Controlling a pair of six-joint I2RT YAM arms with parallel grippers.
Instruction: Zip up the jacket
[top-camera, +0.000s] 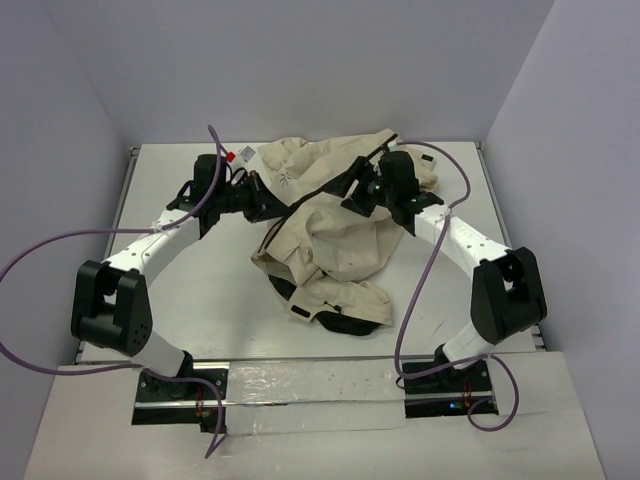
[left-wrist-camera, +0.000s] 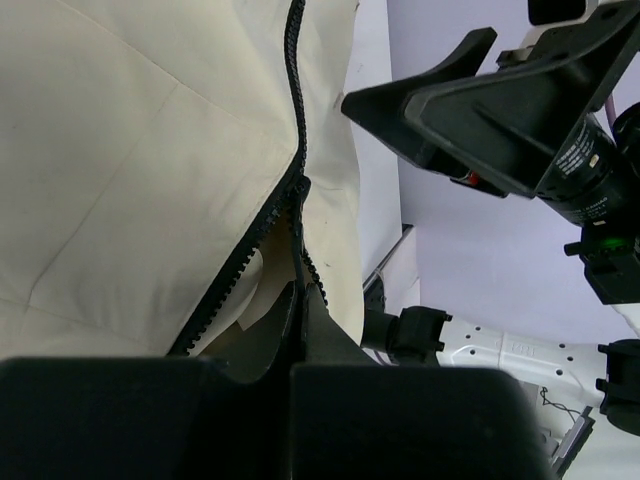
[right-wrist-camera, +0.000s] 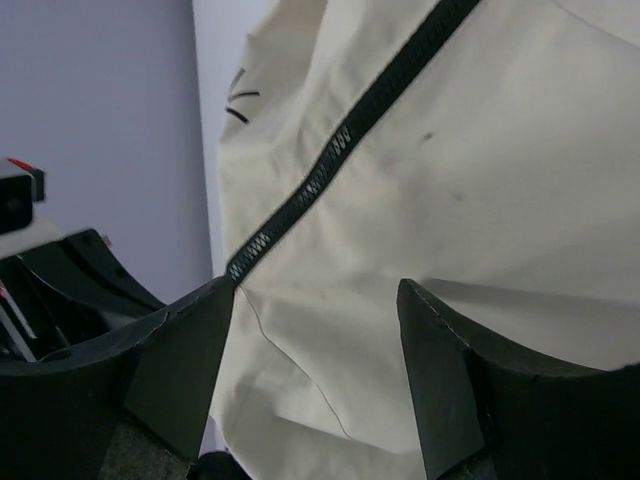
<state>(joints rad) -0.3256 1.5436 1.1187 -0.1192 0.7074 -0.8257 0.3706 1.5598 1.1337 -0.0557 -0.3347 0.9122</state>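
The beige jacket (top-camera: 330, 235) lies crumpled in the middle of the table, black lining showing at its near hem. Its dark zipper (top-camera: 318, 195) runs diagonally across the upper part. My left gripper (top-camera: 262, 207) is at the jacket's left edge. In the left wrist view it (left-wrist-camera: 298, 285) is shut on the jacket's zipper pull tab, and the toothed tracks (left-wrist-camera: 296, 90) part just above the fingers. My right gripper (top-camera: 358, 195) hovers over the upper right of the jacket. In its own view it (right-wrist-camera: 315, 300) stands open over plain fabric (right-wrist-camera: 480, 200), with the zipper (right-wrist-camera: 340, 140) running up past its left finger.
A small red and white object (top-camera: 238, 155) lies at the back left by the jacket. Purple cables (top-camera: 50, 250) loop off both arms. The white table (top-camera: 180, 300) is walled on three sides. The right arm (left-wrist-camera: 560, 130) sits close beside my left gripper.
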